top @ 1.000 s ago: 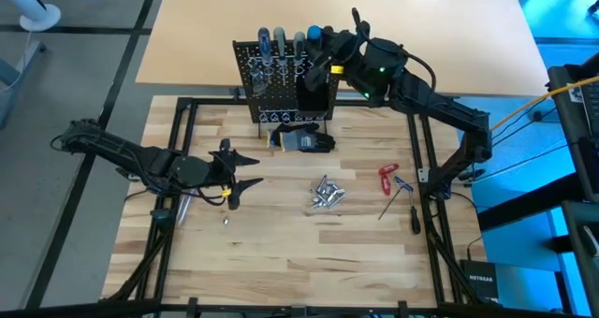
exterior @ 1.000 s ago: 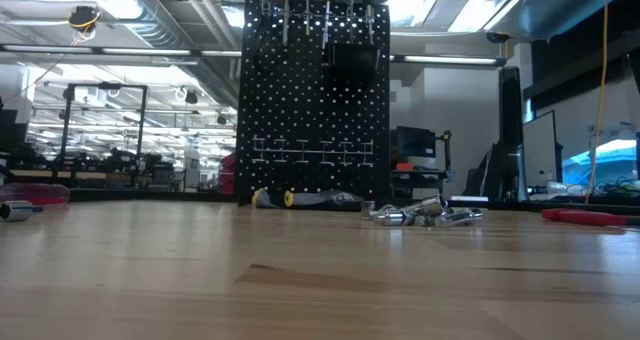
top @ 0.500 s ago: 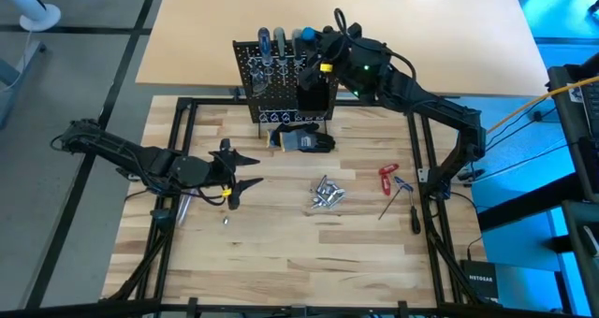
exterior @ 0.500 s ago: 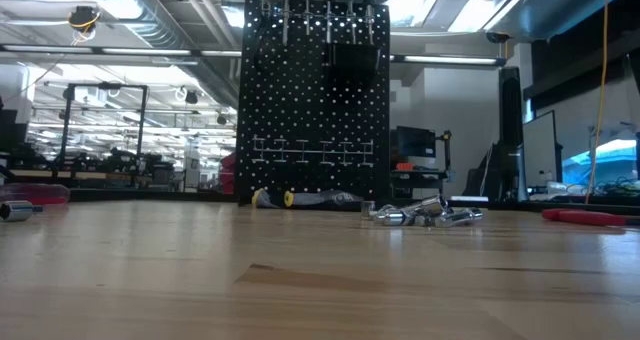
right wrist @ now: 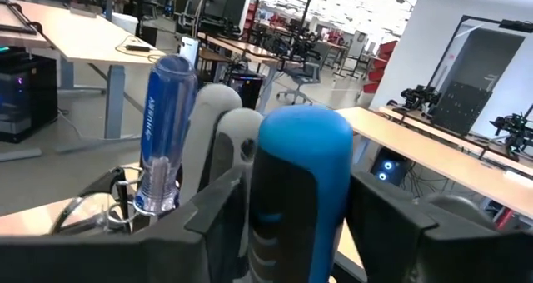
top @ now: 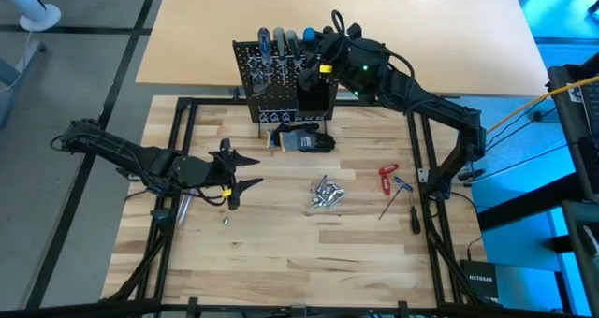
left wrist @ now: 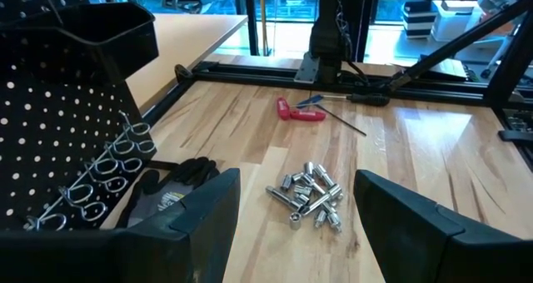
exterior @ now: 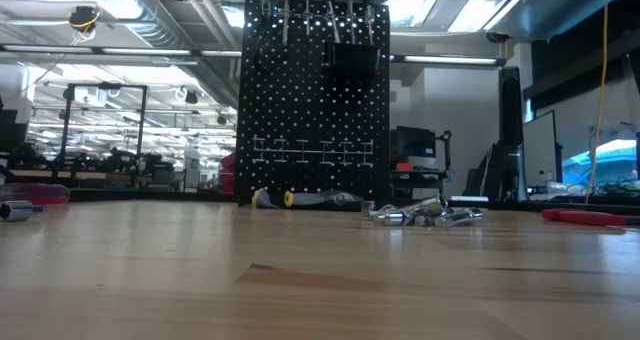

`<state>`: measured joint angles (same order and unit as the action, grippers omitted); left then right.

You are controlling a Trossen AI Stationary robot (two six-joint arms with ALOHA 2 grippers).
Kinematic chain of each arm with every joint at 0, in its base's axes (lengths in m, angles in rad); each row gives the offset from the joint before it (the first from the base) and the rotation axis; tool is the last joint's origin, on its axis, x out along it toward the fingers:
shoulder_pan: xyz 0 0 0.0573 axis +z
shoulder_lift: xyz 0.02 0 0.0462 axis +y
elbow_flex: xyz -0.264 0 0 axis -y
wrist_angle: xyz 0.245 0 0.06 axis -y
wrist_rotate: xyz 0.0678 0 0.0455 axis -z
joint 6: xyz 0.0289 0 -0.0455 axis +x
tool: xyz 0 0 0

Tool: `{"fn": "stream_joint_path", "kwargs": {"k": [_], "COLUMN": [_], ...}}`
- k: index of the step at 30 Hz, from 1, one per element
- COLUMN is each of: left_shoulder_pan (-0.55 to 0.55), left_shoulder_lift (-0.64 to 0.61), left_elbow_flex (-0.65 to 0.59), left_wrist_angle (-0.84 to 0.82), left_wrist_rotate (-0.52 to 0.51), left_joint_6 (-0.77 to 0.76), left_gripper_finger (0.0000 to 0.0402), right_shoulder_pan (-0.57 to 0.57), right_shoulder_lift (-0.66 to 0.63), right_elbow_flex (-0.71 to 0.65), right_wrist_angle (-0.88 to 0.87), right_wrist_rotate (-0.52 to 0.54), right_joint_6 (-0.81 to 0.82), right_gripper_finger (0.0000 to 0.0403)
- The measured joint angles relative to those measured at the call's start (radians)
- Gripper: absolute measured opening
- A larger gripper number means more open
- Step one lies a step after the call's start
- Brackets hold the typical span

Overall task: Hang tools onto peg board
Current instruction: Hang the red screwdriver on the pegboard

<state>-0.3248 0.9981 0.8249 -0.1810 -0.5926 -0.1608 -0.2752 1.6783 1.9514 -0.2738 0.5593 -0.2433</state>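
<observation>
From above I see my right gripper at the peg board at twelve o'clock, left gripper idle, spread; its wrist view shows fingers apparently just slackening around the glossy blue-capped screwdriver, which could tip if withdrawn crookedly.

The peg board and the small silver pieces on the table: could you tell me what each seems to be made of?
The peg board looks like black-painted sheet metal: thin, rigid, with even rows of punched holes. The small silver pieces appear to be polished or plated steel, bright with sharp highlights. Neither material can be confirmed by look alone.
</observation>
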Motion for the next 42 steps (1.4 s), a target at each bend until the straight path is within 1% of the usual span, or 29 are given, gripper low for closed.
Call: {"fn": "stream_joint_path", "kwargs": {"k": [5,7,12,16,19,22,27,32,34,37,42], "left_shoulder_pan": [0.0,0.0,0.0,0.0,0.0,0.0,0.0,0.0,0.0,0.0,0.0], "left_shoulder_lift": [0.0,0.0,0.0,0.0,0.0,0.0,0.003,0.032,0.05,0.075,0.105], "left_elbow_flex": [0.0,0.0,0.0,0.0,0.0,0.0,0.0,0.0,0.0,0.0,0.0], "left_wrist_angle": [-0.004,-0.004,-0.004,-0.011,-0.019,-0.02,-0.018,-0.017,-0.013,0.014,0.034], "left_wrist_rotate": [0.0,0.0,0.0,0.0,0.0,0.0,0.0,0.0,0.0,0.0,0.001], "left_joint_6": [0.0,0.0,-0.005,-0.015,-0.016,-0.021,-0.027,-0.039,-0.046,-0.039,-0.014], "left_gripper_finger": [0.0226,0.0226,0.0226,0.0226,0.0226,0.0226,0.0226,0.0226,0.0226,0.0226,0.0226], "right_shoulder_pan": [0.014,0.029,0.097,0.178,0.256,0.346,0.476,0.554,0.577,0.616,0.669], "right_shoulder_lift": [-0.005,-0.018,-0.064,-0.11,-0.148,-0.182,-0.217,-0.212,-0.209,-0.215,-0.236], "right_elbow_flex": [0.0,0.0,0.0,0.0,0.0,0.0,0.0,0.0,-0.008,-0.073,-0.22], "right_wrist_angle": [-0.015,-0.016,-0.024,-0.069,-0.158,-0.318,-0.592,-0.857,-0.933,-0.955,-0.955], "right_wrist_rotate": [0.0,0.001,0.062,0.076,0.073,0.069,0.05,0.045,0.04,0.051,0.111], "right_joint_6": [-0.006,-0.039,-0.104,-0.114,-0.115,-0.103,0.066,0.27,0.354,0.441,0.548], "right_gripper_finger": [0.0236,0.0244,0.0252,0.0252,0.0252,0.0253,0.0253,0.0253,0.0253,0.0253,0.0253]}}
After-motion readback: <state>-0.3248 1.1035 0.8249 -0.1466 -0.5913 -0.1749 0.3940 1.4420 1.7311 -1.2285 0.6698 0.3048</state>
